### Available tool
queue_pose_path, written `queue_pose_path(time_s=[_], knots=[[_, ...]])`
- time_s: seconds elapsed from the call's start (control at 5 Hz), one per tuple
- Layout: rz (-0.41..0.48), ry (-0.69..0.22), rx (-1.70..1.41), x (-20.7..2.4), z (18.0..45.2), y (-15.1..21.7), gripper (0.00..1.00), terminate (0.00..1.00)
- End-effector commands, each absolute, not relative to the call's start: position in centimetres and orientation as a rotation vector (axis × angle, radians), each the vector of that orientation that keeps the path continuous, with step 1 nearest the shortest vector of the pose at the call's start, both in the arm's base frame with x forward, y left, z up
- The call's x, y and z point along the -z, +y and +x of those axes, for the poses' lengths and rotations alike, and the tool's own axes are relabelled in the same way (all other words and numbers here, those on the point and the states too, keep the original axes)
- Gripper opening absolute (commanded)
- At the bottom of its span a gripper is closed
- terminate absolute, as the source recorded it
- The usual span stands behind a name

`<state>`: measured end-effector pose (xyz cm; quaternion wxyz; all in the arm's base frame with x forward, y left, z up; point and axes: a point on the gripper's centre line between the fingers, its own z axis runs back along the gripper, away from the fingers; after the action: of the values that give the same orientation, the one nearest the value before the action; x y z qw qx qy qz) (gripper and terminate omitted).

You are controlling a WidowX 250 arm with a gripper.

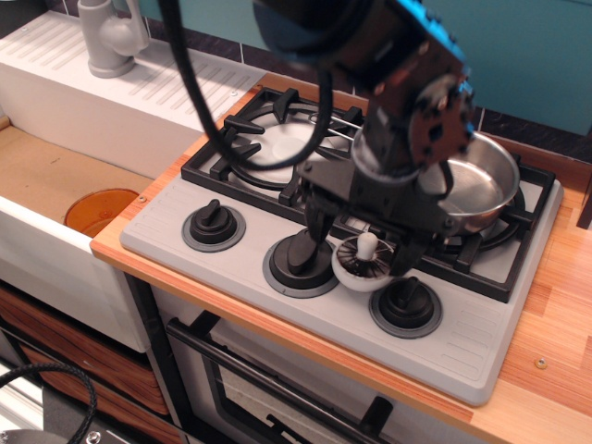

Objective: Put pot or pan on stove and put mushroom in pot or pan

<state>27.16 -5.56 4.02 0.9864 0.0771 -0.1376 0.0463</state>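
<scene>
Mushroom [364,262] between wide-open gripper [363,242] fingers

A shiny steel saucepan [481,185] sits on the right burner of the grey two-burner stove [481,342], while a toy mushroom [364,264] lies cap-down, white stem up, between two front knobs.

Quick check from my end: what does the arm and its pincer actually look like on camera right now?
Black throughout: a bulky arm with a silver collar and small red-orange marks at the wrist, thick black cables looping off it, and a black angular pincer with two straight fingers.
</scene>
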Motion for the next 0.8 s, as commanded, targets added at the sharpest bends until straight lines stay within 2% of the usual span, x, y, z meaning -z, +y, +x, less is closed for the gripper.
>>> queue_pose_path(time_s=[0.0,0.2,0.4,0.6], knots=[[0.129,-0.338,-0.093,-2.6,27.5,-6.0,1.00,0.00],[0.124,-0.343,-0.106,-2.2,27.6,-6.4,1.00,0.00],[0.138,-0.332,-0.126,-2.6,27.7,-6.6,0.00,0.00],[0.148,-0.300,-0.110,-4.8,27.3,-6.7,0.00,0.00]])
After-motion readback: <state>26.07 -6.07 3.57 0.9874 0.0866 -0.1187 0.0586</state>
